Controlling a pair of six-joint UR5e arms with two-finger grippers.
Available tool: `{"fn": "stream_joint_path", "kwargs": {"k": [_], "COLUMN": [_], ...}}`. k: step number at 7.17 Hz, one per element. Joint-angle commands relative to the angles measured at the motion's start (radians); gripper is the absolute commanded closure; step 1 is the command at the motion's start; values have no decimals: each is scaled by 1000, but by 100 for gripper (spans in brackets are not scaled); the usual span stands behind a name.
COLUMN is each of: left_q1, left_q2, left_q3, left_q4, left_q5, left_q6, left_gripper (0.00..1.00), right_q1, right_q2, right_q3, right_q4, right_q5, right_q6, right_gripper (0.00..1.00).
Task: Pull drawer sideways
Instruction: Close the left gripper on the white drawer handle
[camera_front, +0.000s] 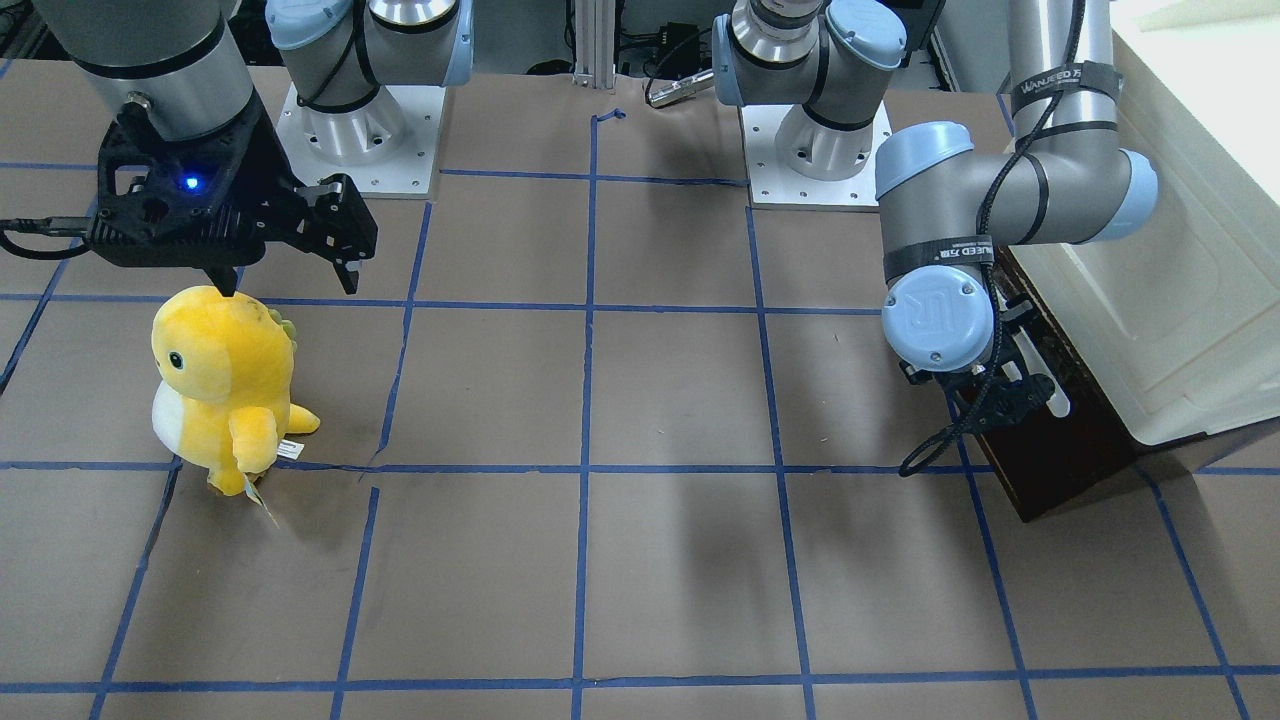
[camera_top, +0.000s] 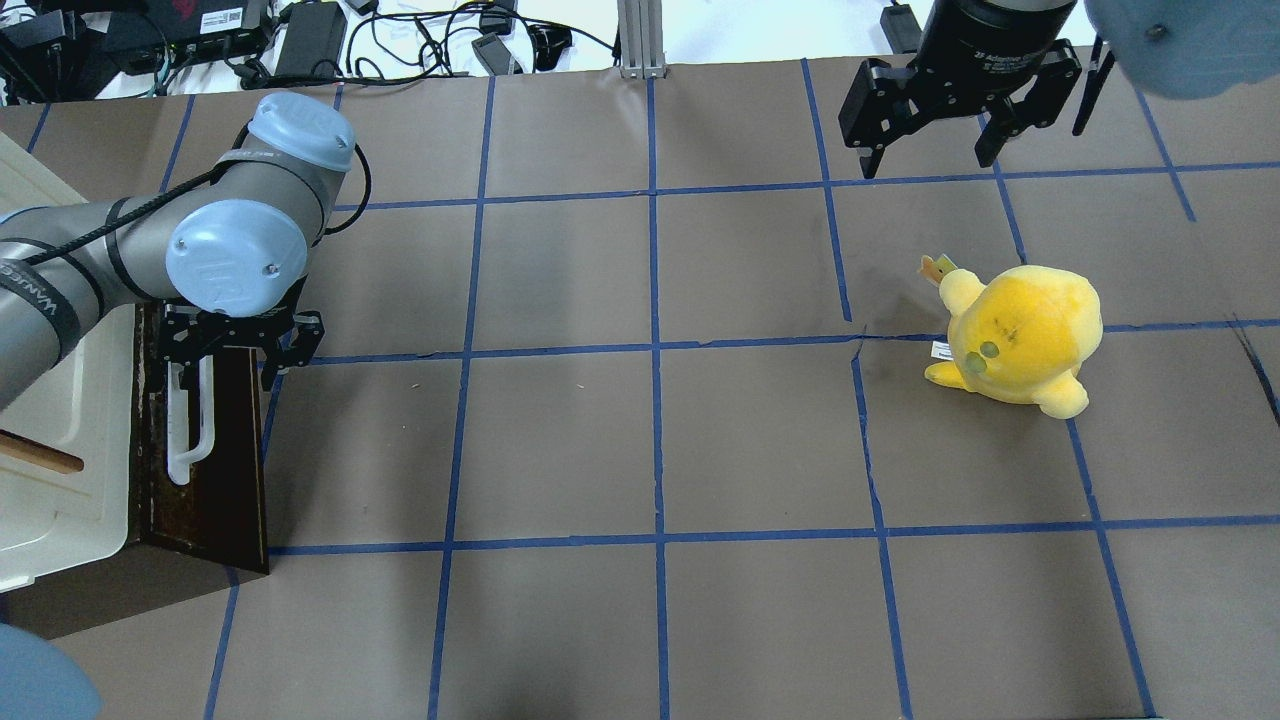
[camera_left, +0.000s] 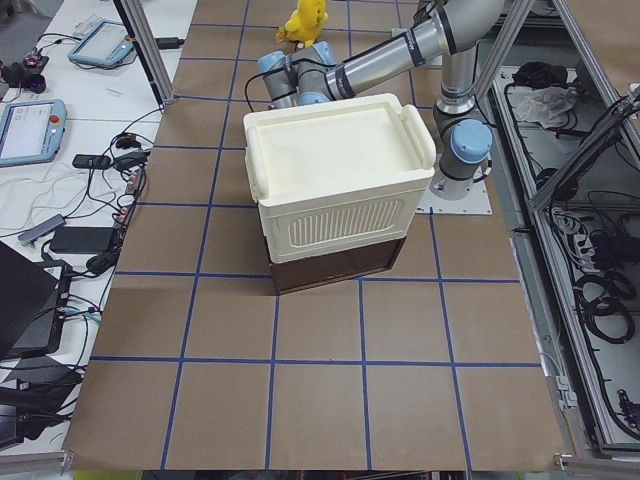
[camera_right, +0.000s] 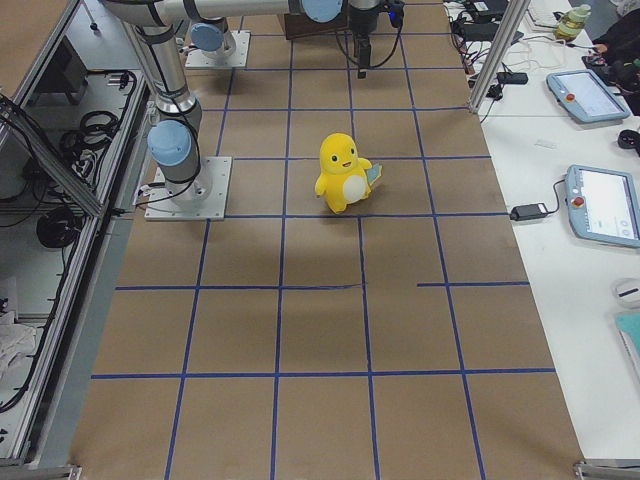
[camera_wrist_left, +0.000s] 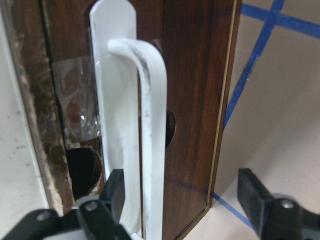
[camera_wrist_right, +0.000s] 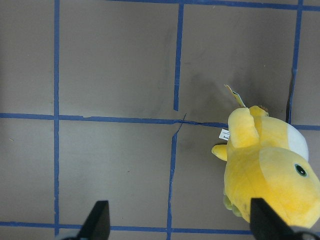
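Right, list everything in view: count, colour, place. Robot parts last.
drawer: one, dark brown front, under the cabinet at the table's end on the robot's left
bar handle: one, white, on the drawer front
cabinet: one, cream-white, on top of the drawer
plush toy: one, yellow with white belly, upright on the robot's right half of the table
table: one, brown with blue tape grid
teach pendants: two, grey-blue, on the white bench beside the table
left claw: one, black, open, fingers either side of the handle
right claw: one, black, open, above the table near the plush toy
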Motion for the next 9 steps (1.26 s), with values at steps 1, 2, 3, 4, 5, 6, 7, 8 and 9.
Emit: {"fn": "stream_joint_path", "kwargs": {"k": [1, 2, 3, 4, 5, 6, 7, 8, 9], "left_q1": [9, 15, 15, 15, 15, 15, 15, 15, 15], "left_q2": [0, 0, -1, 0, -1, 0, -3, -6, -9], "left_q3": [-3, -3, -3, -3, -3, -3, -3, -3, -3], "left_q4": [-1, -3, -12, -15, -15, -15, -15, -15, -15], "left_q5": [1, 0, 1, 15, 21, 21, 21, 21, 21], "left_q6": [8, 8, 8, 8, 8, 8, 8, 8, 7], "left_gripper": [21, 34, 34, 34, 34, 36, 37, 38, 38], "right_q1": [0, 0, 0, 0, 0, 0, 0, 0, 0], "right_q2": [0, 0, 0, 0, 0, 0, 0, 0, 0], "right_q3": [0, 0, 0, 0, 0, 0, 0, 0, 0], "right_q4": [0, 0, 0, 0, 0, 0, 0, 0, 0], "right_q5": [-1, 1, 1, 1, -1, 1, -1, -1, 1], "right_q6": [0, 0, 0, 0, 0, 0, 0, 0, 0], "right_gripper": [0, 0, 0, 0, 0, 0, 0, 0, 0]}}
